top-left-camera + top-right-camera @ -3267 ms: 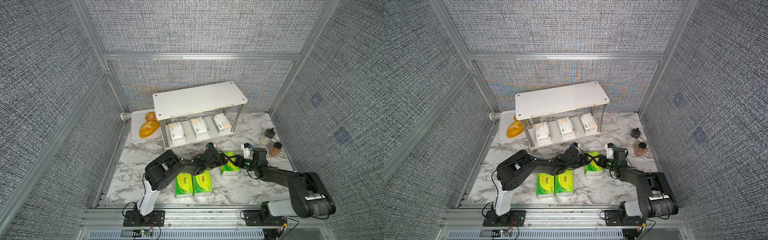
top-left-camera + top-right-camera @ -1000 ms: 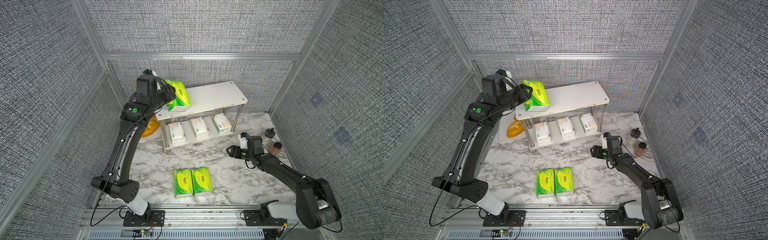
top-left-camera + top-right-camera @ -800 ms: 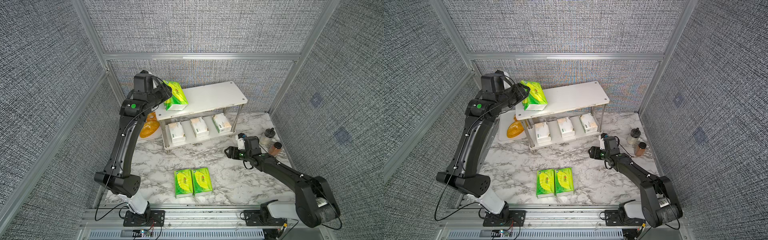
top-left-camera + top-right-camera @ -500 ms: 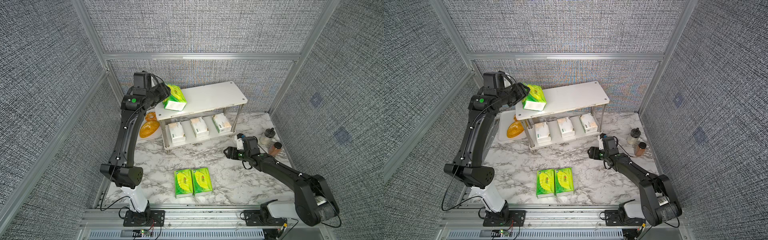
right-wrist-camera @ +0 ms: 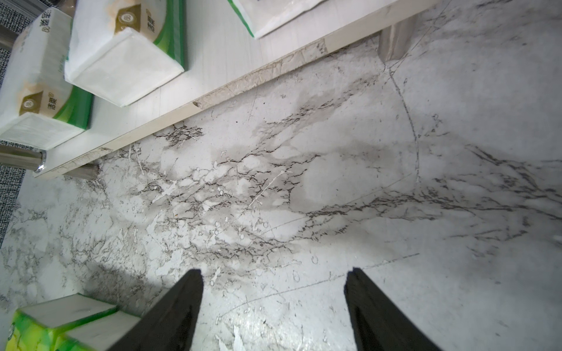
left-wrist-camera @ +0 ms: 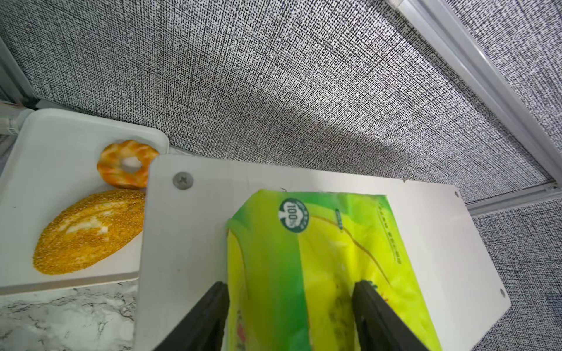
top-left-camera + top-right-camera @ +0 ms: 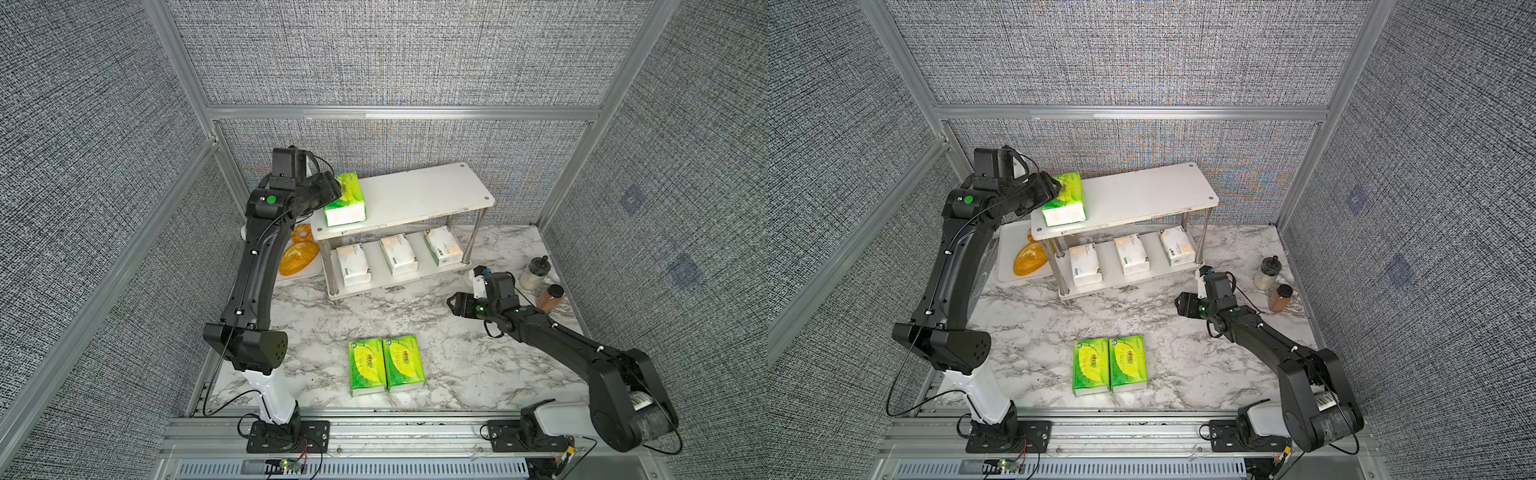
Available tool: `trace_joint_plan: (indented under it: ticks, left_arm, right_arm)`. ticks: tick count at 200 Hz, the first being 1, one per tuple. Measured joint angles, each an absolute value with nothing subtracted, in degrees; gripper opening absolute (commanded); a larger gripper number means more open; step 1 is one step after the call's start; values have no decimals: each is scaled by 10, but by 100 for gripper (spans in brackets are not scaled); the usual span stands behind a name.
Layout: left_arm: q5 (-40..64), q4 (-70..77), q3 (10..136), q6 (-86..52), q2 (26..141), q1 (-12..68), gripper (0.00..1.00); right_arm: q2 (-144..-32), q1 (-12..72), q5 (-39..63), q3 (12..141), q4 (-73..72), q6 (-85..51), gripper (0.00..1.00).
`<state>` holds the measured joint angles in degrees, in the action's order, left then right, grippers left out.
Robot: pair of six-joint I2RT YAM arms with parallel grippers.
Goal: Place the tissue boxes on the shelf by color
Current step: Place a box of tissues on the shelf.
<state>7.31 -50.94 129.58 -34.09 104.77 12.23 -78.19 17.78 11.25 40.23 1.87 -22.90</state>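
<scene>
A green pack (image 7: 345, 199) was seen at the left end of the shelf (image 7: 415, 195) top, straddled by the left gripper (image 6: 290, 283) (pinched or freed could not be told). Jaws should be spread before retreat. Meanwhile the right gripper (image 5: 273, 271) was held wide, empty.

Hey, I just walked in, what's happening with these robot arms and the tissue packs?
The left gripper has a green tissue pack set at one end of the shelf top board, its jaws on either side of it; whether they grip it is unclear. Three white packs sit on the lower tier. Two green packs lie side by side on the marble table. The right gripper hangs open and empty over the table.
</scene>
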Motion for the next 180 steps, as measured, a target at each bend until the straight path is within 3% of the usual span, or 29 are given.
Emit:
trace_joint_plan:
  ticks: [70,180]
  left_arm:
    - [61,-451,1250,-351,1037,122,64]
    - [62,-492,1313,-340,1026,122,76]
  right_arm:
    - [-790,191,106,411,17,-233,78]
    - [-781,195,100,410,21,-233,79]
